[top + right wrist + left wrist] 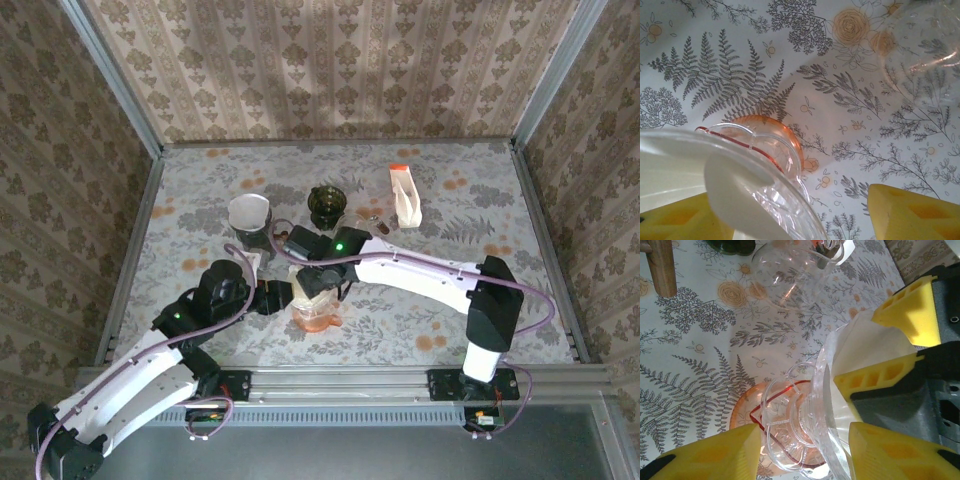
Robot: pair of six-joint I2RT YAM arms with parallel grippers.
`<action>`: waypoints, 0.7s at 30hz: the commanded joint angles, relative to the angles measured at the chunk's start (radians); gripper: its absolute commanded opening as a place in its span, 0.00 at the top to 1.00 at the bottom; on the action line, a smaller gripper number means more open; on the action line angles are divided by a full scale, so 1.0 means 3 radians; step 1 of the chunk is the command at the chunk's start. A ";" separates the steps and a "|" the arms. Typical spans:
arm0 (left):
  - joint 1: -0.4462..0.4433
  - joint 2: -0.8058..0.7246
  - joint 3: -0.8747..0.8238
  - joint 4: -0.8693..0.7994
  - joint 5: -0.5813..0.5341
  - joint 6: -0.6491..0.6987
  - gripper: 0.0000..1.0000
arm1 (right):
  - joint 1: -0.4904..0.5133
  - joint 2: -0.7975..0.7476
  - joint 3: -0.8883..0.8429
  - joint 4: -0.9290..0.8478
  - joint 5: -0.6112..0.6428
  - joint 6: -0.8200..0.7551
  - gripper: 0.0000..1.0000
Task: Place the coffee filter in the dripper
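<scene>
The clear plastic dripper (318, 305) (790, 430) (775, 200) stands on a pink cup (322, 322) (742, 412) (775, 127) near the table's front middle. The white paper coffee filter (860, 350) (680, 170) lies inside the dripper's cone. My left gripper (285, 298) (805, 455) reaches in from the left, its yellow fingers (720, 455) part open by the dripper's base and rim. Directly above the dripper, my right gripper (318, 280) (790, 220) is open. One of its fingers (675, 220) sits inside the filter and the other stands outside the rim.
A white-lined cup (249, 213), a dark green glass (327, 205) and a white bottle with an orange cap (404, 195) stand further back. A clear glass carafe (790, 275) (925, 45) sits just behind the dripper. A wooden handle (660, 265) is behind the dripper.
</scene>
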 commanded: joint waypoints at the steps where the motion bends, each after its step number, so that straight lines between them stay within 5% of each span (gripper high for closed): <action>1: -0.0009 -0.0009 -0.0052 -0.0029 0.0016 -0.0025 0.49 | -0.0023 0.0085 0.0111 -0.0090 -0.0088 -0.0046 0.30; 21: -0.0009 0.0022 -0.0083 0.0028 0.0031 -0.0045 0.49 | -0.0049 0.0199 -0.0239 0.0078 -0.0116 0.0014 0.30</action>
